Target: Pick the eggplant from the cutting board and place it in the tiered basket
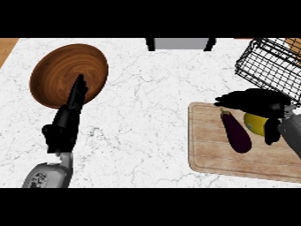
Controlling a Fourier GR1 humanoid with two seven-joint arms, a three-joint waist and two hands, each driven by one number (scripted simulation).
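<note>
- The task is barely begun, as I judge it: the eggplant point(237, 133) lies flat on the cutting board point(208, 159), not lifted, and the basket point(276, 70) holds nothing that can be seen.
- The right hand point(257, 100) hovers over the board's far edge, just beyond the eggplant's stem end; its fingers are spread and curve downward, gripping nothing.
- Left to do: close on the eggplant, lift it, carry it past the board's far right corner to the basket, let go.
- The left hand point(68, 119) rests well to the left of the board, fingers straight and pressed together, their tips over the wooden bowl point(61, 70).
- Eggplant: long, dark purple, glossy, thicker at the near end, with a small dark stem cap at the far end.
- A yellow fruit point(255, 123) sits on the board just right of the eggplant, partly hidden by the right hand.
- Board: pale wood, rectangular with rounded corners, a groove near its rim.
- Basket: black wire mesh, open and tilted in this view, beyond the board.
- Bench point(146, 110): white marble with grey veins, smooth.
</note>
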